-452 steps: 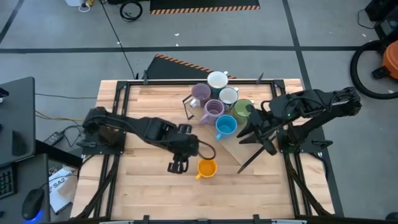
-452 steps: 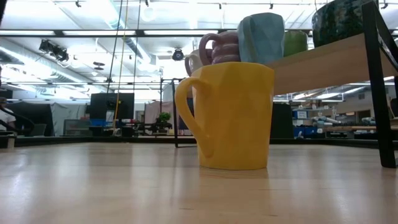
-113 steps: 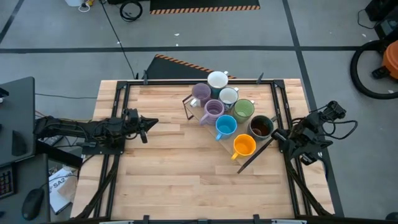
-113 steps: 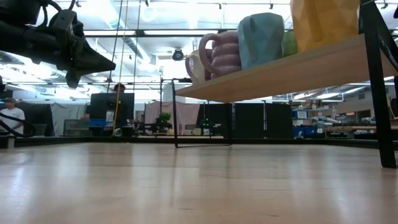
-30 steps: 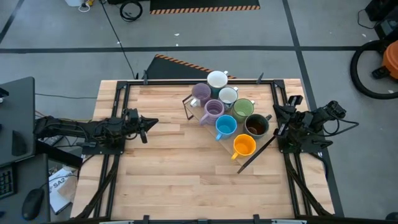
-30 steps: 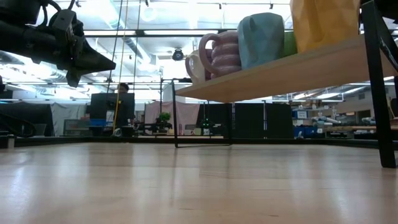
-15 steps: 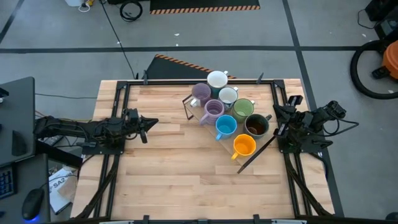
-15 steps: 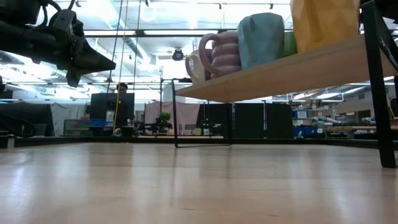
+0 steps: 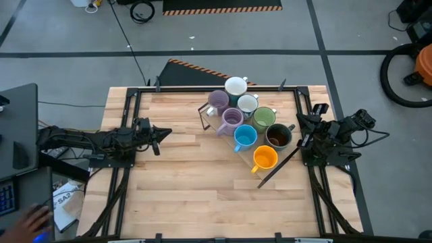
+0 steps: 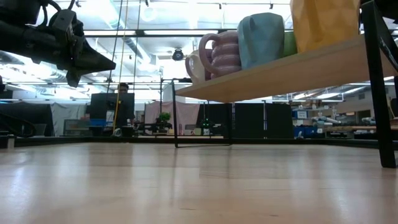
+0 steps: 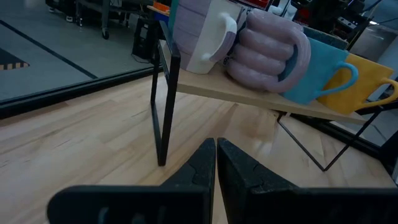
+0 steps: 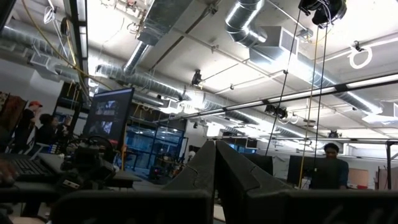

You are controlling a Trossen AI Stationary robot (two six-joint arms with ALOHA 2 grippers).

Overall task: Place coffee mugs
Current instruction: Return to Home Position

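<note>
The orange mug (image 9: pixel 264 158) no longer stands on the surface (image 9: pixel 175 196). It is now on the shelf (image 10: pixel 280 73), at its near end, just beside the blue mug (image 9: pixel 245 137) and the dark mug (image 9: pixel 277 137). The left end effector (image 9: pixel 156 133), which was next to this mug, has drawn back to the left edge. The right end effector (image 9: pixel 301 125) has left the shelf and moved to the right edge. A blurred hand (image 9: pixel 30 219) has appeared at the lower left, off the surface.

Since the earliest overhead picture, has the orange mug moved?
Yes: the orange mug has gone rightward off the tabletop onto the shelf, beside the blue mug.
</note>
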